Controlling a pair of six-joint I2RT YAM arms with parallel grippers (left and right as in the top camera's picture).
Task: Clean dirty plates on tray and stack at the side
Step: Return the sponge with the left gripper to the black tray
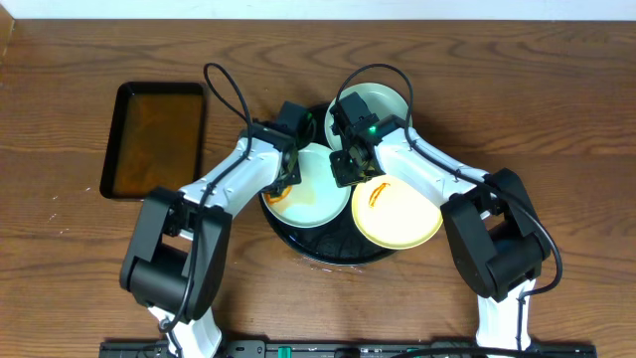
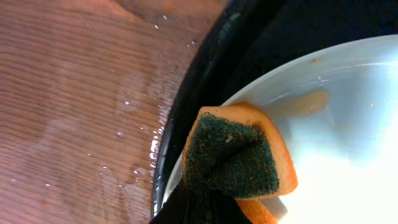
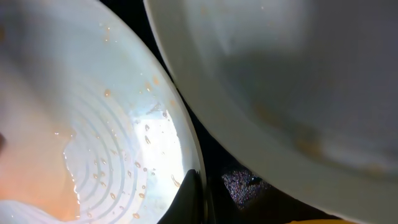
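Item: round black tray point(image 1: 328, 257), centre of the worktop point(image 1: 556, 80), carrying three plates; near green plate point(image 1: 316, 199) at centre-left, far green plate point(image 1: 390, 99) at the back, yellow plate point(image 1: 402, 217) at the right, seemingly reaching past the rim; none yet stacked at the side.

Left gripper point(image 1: 288, 182): jaws closed on a folded sponge point(image 2: 236, 155), green scouring face showing, set at the near green plate's left rim; judged placed for scrubbing the brown smear point(image 2: 308, 102) just beside it.

Right gripper point(image 1: 346, 169): low at the same plate's opposite edge, probably to steady it against the scrubbing; two dark fingers showed in the wrist view, but whether the jaws gripped the rim could not be told.

Rectangular tray point(image 1: 154, 139) of brownish liquid, well apart to the left; water beads lay on the worktop beside the round tray.

Obscured: part of the near plate under both arms; the far plate blurred in the right wrist view.
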